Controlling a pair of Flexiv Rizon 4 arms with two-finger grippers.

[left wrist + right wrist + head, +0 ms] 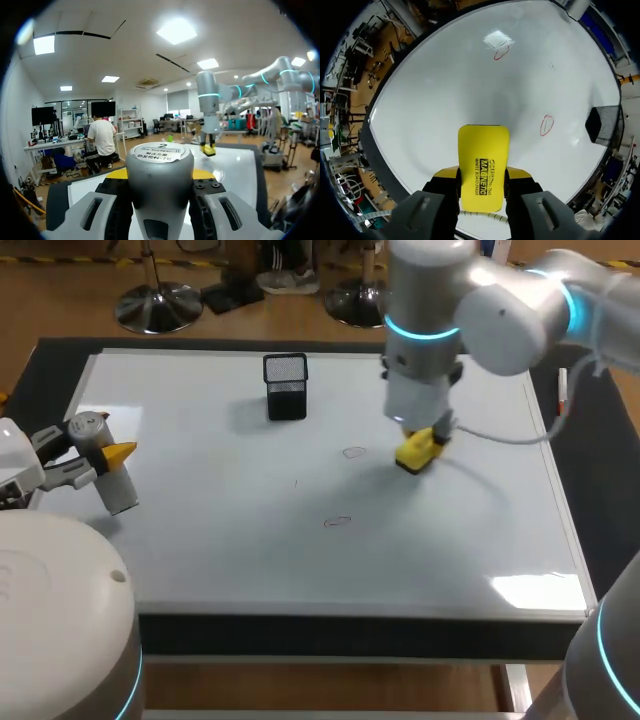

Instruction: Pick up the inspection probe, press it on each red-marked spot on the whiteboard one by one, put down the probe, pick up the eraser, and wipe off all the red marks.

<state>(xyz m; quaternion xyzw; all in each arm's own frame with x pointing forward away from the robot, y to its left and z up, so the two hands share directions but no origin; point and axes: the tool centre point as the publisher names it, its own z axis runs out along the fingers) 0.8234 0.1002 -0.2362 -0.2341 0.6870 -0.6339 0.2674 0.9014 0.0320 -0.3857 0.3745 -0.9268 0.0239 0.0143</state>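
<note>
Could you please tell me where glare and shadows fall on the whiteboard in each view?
Head view: a glare patch at the whiteboard's near right corner, shadows beside the mesh holder and the eraser. Right wrist view: a lamp reflection lies beside one red mark; the other red mark is glare-free. Left wrist view: the probe hides much of the board.

the glossy white rectangular whiteboard (250, 560) bears two thin red oval outlines (546, 125) and sits on a black table (55, 370). the bright yellow rectangular eraser (484, 167) carries black lettering. the silver-grey cylindrical metal probe (160, 200) has a white label on top. the square black wire-mesh cup (286, 386) shows a fine grid. the grey left gripper (160, 172) and grey right gripper (482, 172) have yellow tips. the white right arm (500, 310) and white left arm (50, 590) wear glowing cyan rings
</note>
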